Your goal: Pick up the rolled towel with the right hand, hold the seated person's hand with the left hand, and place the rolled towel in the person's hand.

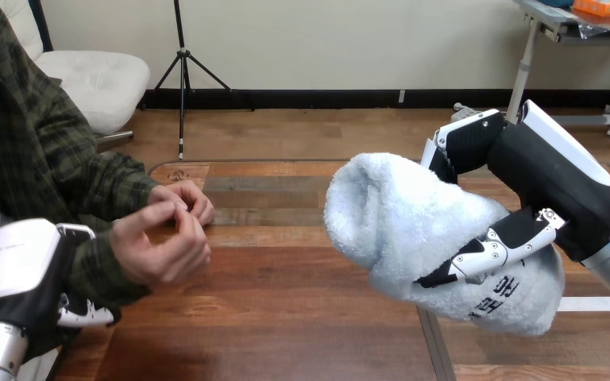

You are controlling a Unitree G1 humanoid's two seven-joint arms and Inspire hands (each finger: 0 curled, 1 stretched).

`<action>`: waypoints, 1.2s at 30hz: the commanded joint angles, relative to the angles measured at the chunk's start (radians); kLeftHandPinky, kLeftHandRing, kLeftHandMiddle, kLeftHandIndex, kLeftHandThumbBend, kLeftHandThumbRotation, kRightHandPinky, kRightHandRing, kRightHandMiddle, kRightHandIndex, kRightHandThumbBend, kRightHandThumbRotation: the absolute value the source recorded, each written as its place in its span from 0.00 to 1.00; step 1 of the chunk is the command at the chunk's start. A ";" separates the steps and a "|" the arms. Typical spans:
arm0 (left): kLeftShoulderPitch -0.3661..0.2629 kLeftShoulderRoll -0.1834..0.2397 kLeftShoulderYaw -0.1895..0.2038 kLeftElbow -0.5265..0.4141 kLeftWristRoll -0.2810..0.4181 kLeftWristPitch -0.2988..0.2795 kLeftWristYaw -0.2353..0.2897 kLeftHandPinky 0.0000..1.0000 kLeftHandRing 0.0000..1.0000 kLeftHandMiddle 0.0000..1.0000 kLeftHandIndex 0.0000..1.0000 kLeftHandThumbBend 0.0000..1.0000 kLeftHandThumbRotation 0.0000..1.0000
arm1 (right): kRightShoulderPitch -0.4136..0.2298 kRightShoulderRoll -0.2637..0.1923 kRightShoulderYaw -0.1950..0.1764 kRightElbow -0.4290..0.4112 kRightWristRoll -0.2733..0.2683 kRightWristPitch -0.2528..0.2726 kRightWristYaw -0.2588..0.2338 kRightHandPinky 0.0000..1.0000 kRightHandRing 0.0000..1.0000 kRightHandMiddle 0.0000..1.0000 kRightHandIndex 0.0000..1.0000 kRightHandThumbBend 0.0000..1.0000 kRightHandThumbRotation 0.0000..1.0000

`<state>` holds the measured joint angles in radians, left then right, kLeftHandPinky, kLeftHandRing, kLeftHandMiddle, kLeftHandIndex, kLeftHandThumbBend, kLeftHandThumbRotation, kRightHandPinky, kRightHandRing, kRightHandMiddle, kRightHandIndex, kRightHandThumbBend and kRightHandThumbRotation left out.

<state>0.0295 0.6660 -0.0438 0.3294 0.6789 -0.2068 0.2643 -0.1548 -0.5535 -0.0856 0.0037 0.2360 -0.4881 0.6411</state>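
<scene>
The right robot hand clasps the rolled towel above the worktop, with the person's hands well left of the towel and the left robot hand farther left, its grip impossible to tell.

The wooden table has a dark seam crossing its planks.

The rolled towel is pale white, the table streaky brown.

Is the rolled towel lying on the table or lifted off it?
Lifted. The right hand has its fingers and thumb curled round the rolled towel, which hangs above the table.
</scene>
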 commanded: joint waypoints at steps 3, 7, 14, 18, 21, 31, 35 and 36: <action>-0.013 -0.019 0.013 -0.013 -0.042 -0.008 0.002 0.34 0.40 0.46 0.46 0.86 0.00 | -0.063 0.006 -0.023 -0.031 0.011 -0.023 -0.008 0.09 0.14 0.20 0.23 0.73 0.00; -0.020 -0.020 0.011 0.010 -0.038 -0.028 0.034 0.34 0.40 0.46 0.46 0.87 0.00 | -0.068 0.006 -0.020 -0.027 -0.022 -0.038 -0.021 0.09 0.14 0.19 0.22 0.73 0.00; -0.010 -0.029 0.023 -0.042 -0.065 -0.007 0.011 0.35 0.41 0.47 0.47 0.86 0.00 | -0.054 0.008 -0.010 -0.052 -0.023 0.012 -0.020 0.10 0.15 0.21 0.24 0.74 0.00; -0.009 -0.029 0.027 -0.041 -0.069 -0.031 0.030 0.35 0.40 0.47 0.47 0.88 0.00 | -0.055 0.015 -0.004 -0.049 -0.041 0.005 -0.025 0.11 0.16 0.22 0.26 0.75 0.00; -0.004 -0.037 0.033 -0.064 -0.083 -0.005 0.007 0.35 0.40 0.47 0.47 0.88 0.00 | -0.058 0.020 0.004 -0.049 -0.040 0.013 -0.020 0.11 0.17 0.23 0.26 0.75 0.00; 0.002 -0.045 0.043 -0.093 -0.098 -0.004 0.010 0.35 0.41 0.47 0.47 0.88 0.00 | -0.071 0.045 0.040 -0.021 -0.027 0.016 0.001 0.13 0.19 0.25 0.28 0.75 0.00; 0.008 -0.044 0.044 -0.110 -0.097 0.003 0.004 0.36 0.41 0.48 0.47 0.88 0.00 | -0.075 0.052 0.056 -0.017 -0.062 0.006 -0.016 0.13 0.19 0.25 0.29 0.74 0.00; 0.007 -0.044 0.045 -0.105 -0.097 -0.007 0.011 0.36 0.41 0.47 0.47 0.88 0.00 | -0.076 0.054 0.059 -0.017 -0.063 0.009 -0.015 0.13 0.19 0.26 0.29 0.75 0.00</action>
<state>0.0509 0.6432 -0.0011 0.2698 0.5964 -0.1961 0.2701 -0.1552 -0.5330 -0.0406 0.0020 0.1761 -0.4681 0.6412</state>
